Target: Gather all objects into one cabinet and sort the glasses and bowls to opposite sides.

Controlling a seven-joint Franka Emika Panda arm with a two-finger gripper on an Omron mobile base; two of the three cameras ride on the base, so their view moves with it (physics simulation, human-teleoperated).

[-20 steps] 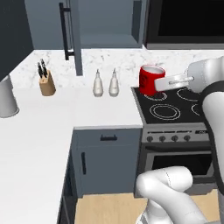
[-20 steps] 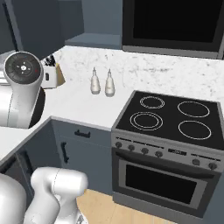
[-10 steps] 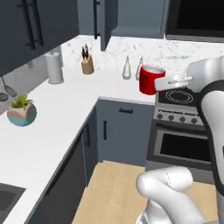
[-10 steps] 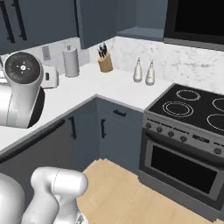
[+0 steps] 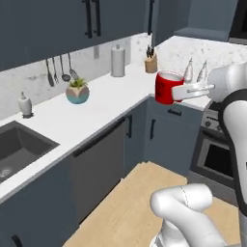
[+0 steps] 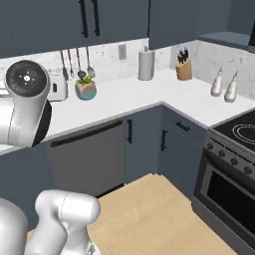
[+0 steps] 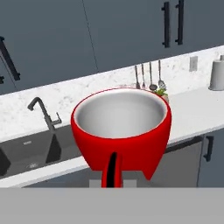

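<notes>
Counter ahead: potted plant (image 5: 77, 91), paper towel roll (image 5: 117, 61), knife block (image 5: 151, 62), 2 bottles (image 6: 224, 84), sink (image 5: 19, 149) at 9 o'clock. My arm reaches level toward 9 o'clock; my pincer (image 5: 189, 89) clamps the red mug (image 5: 168, 87) by its handle, upright, above the counter edge.

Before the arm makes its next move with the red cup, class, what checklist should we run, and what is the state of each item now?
1. Red cup gripped by the gripper: ok.
2. Cup upright: ok.
3. Cup interior empty in the hand view: ok.
4. Cup clear of the counter: ok, held in the air.
5. Wall cabinet doors open to receive it: ok, the corner cabinet by the stove is open.
6. Whereabouts of the other cups and bowl: cannot tell.
</notes>
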